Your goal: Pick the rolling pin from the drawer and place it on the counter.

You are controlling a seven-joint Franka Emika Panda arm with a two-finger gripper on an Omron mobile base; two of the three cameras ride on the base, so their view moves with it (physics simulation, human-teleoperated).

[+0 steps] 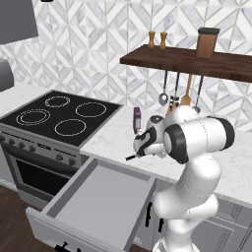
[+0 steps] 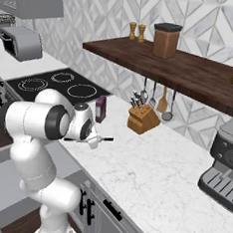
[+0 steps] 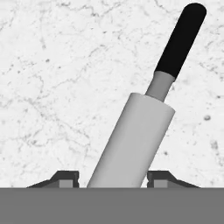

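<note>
My gripper is open around the rolling pin, a pale grey cylinder whose dark handle points up and to the right in the hand view. Below it lies the white marble counter. In the left base view the gripper hovers over the counter's front edge, with a thin dark handle sticking out. The right base view shows the rolling pin lying on the counter. The grey drawer stands pulled open below, its inside bare.
A black cooktop lies left of the counter. A small purple box stands behind the gripper. A knife block and hanging utensils sit under the brown shelf. A coffee machine stands far right.
</note>
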